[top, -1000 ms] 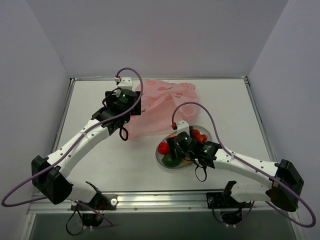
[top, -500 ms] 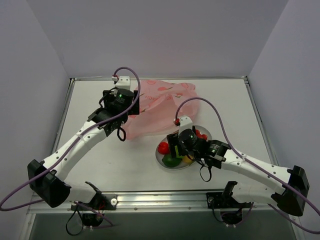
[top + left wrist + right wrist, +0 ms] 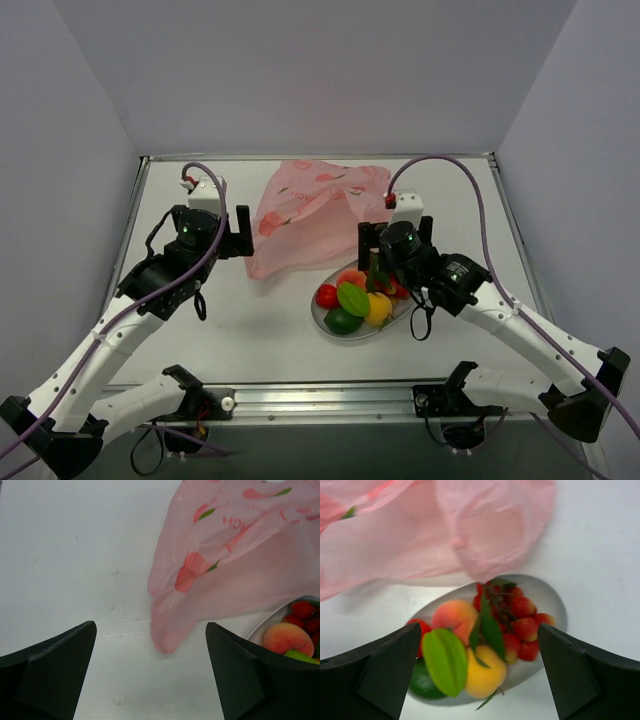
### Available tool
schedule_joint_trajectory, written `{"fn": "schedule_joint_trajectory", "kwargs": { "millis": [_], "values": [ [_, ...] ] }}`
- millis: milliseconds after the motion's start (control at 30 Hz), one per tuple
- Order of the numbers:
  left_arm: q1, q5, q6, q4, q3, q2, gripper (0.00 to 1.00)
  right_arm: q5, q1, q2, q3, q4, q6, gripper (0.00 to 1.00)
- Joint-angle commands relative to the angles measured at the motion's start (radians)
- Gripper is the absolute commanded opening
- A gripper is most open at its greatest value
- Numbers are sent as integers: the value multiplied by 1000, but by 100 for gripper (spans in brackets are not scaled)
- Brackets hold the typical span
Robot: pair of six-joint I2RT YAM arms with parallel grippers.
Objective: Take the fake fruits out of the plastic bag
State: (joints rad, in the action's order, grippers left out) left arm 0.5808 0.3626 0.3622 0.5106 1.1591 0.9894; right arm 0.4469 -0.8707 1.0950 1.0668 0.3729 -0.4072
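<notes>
The pink plastic bag (image 3: pixel 315 210) lies crumpled at the back middle of the table; it also shows in the left wrist view (image 3: pixel 235 565) and the right wrist view (image 3: pixel 420 535). The fake fruits (image 3: pixel 357 298) lie heaped on a white oval plate (image 3: pixel 325 320): a peach (image 3: pixel 454 617), a yellow fruit (image 3: pixel 484 672), a green starfruit (image 3: pixel 444 661), a red cluster (image 3: pixel 522 625). My left gripper (image 3: pixel 222 232) is open and empty, just left of the bag. My right gripper (image 3: pixel 385 245) is open and empty, above the plate's far edge.
White walls enclose the table on three sides. Purple cables loop over both arms. Bare table surface (image 3: pixel 250 320) lies left of the plate and in front of the bag.
Both arms have risen. The left gripper moved left off the bag. The right gripper lifted off the plate and moved back and right, leaving the fruits uncovered.
</notes>
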Motion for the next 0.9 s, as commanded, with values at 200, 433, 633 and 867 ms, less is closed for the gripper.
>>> {"fn": "schedule_joint_trajectory", "kwargs": {
  "millis": [200,433,633,867],
  "values": [
    [-7,-28,-8,89,-141,-136,89,137,137,-109,-45,50,-1,100],
    [-108,-146,0,40,-156,-153,89,176,137,-130,-110,52,-18,100],
    [-148,-195,3,48,-147,-120,89,205,137,-176,-126,51,-33,100],
    [-147,-192,6,42,-156,-126,89,245,137,-193,-126,52,-44,100]
  ]
}}
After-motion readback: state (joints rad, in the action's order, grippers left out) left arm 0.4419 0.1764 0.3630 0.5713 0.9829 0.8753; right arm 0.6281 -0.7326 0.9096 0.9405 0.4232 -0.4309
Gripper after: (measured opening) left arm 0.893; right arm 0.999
